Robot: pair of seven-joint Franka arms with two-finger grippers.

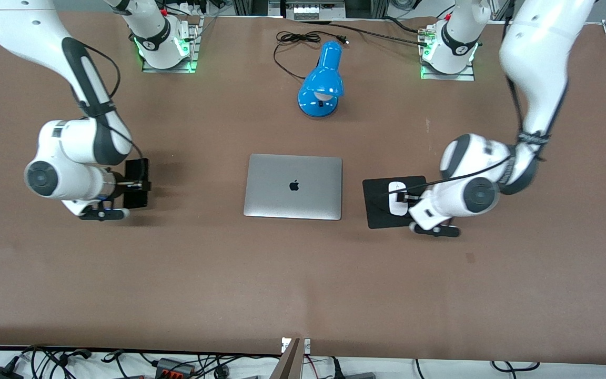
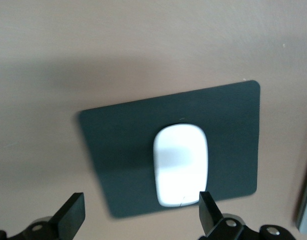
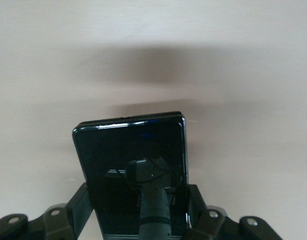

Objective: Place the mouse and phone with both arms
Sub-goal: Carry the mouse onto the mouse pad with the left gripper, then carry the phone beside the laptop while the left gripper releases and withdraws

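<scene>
While hovering low over the black pad (image 1: 382, 210) beside the laptop (image 1: 293, 186), held the left gripper (image 2: 139, 200) spread wide, touching nothing. Found the mouse (image 2: 181, 165) lying flat on that pad, closer to one fingertip than the other. Judged an off-centre closing likely to nudge it askew or off the pad. Saw the right gripper (image 3: 139, 195) toward the right arm's end of the table, pinching the phone (image 3: 131, 150) by its long edges. Could tell it was not resting on the table but held above it. Feared a slip of that glossy body from so narrow a grip.
</scene>
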